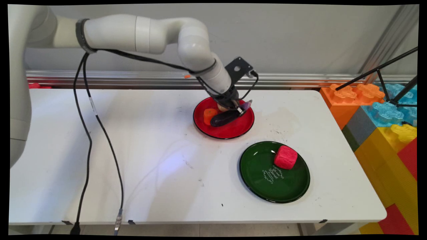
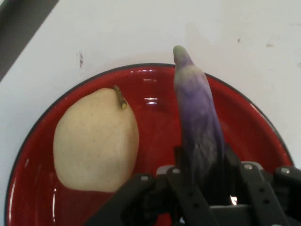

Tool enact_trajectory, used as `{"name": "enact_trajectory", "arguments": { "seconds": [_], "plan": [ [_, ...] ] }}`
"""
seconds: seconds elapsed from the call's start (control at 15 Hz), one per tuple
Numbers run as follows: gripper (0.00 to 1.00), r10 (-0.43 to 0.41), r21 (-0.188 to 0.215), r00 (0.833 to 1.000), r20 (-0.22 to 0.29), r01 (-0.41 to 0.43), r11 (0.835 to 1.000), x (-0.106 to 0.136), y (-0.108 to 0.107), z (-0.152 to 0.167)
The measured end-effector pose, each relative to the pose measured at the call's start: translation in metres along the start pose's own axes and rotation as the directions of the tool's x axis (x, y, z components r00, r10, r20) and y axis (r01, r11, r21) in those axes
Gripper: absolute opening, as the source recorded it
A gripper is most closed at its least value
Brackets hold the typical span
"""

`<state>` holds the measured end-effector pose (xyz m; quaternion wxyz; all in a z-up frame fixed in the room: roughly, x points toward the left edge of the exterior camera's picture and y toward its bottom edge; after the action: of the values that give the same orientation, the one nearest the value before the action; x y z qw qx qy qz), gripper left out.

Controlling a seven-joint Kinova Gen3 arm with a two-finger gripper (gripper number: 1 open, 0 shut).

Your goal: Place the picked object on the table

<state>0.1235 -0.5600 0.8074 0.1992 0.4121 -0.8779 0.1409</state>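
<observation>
The tool (image 1: 237,110) is clamped on a toy eggplant (image 2: 200,125), a long, slim purple piece, dark along its body in the main view and paling to a greenish tip in the hand view, held low over the red plate (image 1: 233,130) at the far middle of the white surface (image 1: 150,160). On that plate, just beside the eggplant, lie a pale yellow pear (image 2: 96,141) with a short brown stem and an orange carrot piece (image 1: 209,115). Nearer the camera and apart from it, a dark green plate (image 1: 263,186) carries a red, blocky piece (image 1: 285,157).
</observation>
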Motion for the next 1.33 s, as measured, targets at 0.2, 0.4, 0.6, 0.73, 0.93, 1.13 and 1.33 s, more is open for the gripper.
{"name": "enact_trajectory", "arguments": {
  "seconds": [0.2,0.4,0.6,0.73,0.93,1.13,1.33],
  "plan": [
    [0.00,-0.009,0.006,1.000,0.005,0.009,1.000,0.011,0.004,-0.024],
    [0.00,-0.013,0.001,1.000,0.019,0.013,1.000,0.014,0.010,-0.048],
    [0.00,-0.020,-0.012,0.999,0.036,0.021,1.000,0.009,0.024,-0.071],
    [0.00,-0.023,-0.020,0.999,0.048,0.024,1.000,0.003,0.034,-0.084],
    [0.00,-0.024,-0.042,0.997,0.077,0.027,0.999,-0.011,0.052,-0.104],
    [0.00,-0.014,-0.074,0.995,0.103,0.022,0.997,-0.027,0.069,-0.120],
    [0.00,0.031,-0.128,0.992,0.120,-0.015,0.992,-0.047,0.086,-0.134]
  ]
}}
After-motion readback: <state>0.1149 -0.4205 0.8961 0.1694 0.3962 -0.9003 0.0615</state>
